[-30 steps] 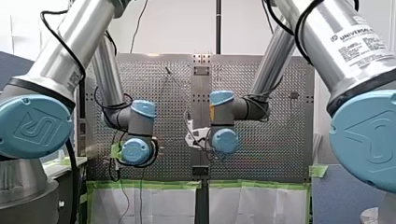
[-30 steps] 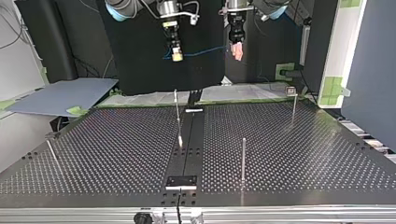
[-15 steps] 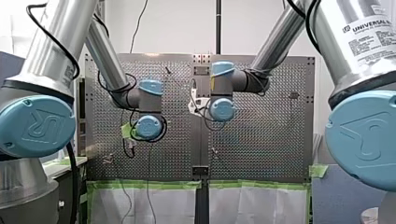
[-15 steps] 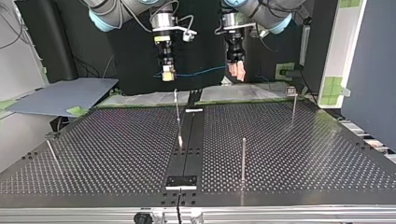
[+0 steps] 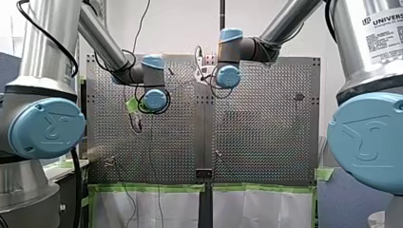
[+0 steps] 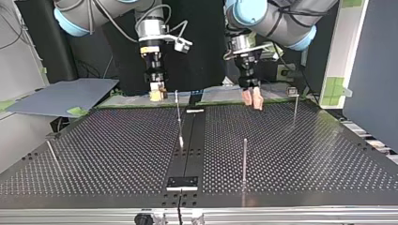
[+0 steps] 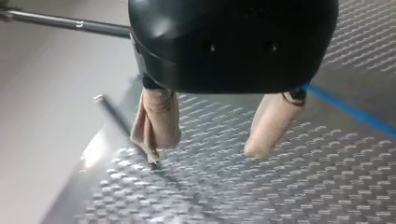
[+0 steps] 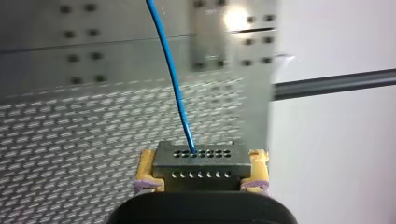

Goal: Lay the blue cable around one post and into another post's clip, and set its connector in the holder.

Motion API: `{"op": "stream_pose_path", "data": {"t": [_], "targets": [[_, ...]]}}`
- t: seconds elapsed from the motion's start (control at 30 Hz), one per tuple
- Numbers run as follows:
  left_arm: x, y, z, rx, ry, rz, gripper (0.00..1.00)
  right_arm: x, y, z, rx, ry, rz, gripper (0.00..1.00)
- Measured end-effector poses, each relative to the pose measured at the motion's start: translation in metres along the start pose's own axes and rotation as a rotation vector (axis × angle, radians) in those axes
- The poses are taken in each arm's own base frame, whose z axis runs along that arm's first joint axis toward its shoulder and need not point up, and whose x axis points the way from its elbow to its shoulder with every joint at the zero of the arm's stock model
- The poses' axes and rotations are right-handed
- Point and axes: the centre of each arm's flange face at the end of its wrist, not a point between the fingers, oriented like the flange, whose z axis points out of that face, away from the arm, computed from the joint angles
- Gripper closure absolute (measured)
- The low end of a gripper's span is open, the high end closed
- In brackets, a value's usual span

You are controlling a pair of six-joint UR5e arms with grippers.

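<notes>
The blue cable (image 8: 170,70) runs from the connector (image 8: 201,165), which my right gripper (image 8: 201,171) clamps between its yellow pads before the upright perforated panel (image 8: 93,121). In the left wrist view my left gripper (image 7: 208,148) hangs with beige fingers (image 7: 159,116) apart before the panel, by its edge. In the top view thin posts (image 6: 244,159) stand on the dark panel before a black backdrop (image 6: 197,61).
</notes>
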Motion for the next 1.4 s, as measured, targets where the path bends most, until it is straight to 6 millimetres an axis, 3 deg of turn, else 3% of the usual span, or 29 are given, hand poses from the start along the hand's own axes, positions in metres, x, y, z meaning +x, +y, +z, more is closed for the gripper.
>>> {"op": "stream_pose_path", "data": {"t": [0.37,0.57,0.77,0.83,1.23,1.4], "targets": [[-0.082,-0.007,0.048,-0.004,-0.106,-0.075,0.00,0.102,-0.002,0.010,0.014,0.101,0.026,1.00],[-0.131,-0.014,0.058,-0.023,-0.171,-0.092,0.00,0.124,-0.005,0.018,0.027,0.103,0.023,1.00],[-0.176,-0.026,0.061,-0.011,-0.217,-0.094,0.00,0.118,-0.010,0.032,0.039,0.062,0.000,1.00],[-0.182,-0.029,0.064,-0.005,-0.215,-0.085,0.00,0.114,-0.011,0.037,0.040,0.048,-0.006,1.00],[-0.181,-0.031,0.105,-0.031,-0.149,-0.016,0.00,0.079,-0.014,0.076,0.035,-0.072,-0.045,1.00],[-0.184,-0.022,0.129,-0.044,-0.126,0.011,0.00,0.082,-0.008,0.089,0.035,-0.095,-0.049,1.00]]}}
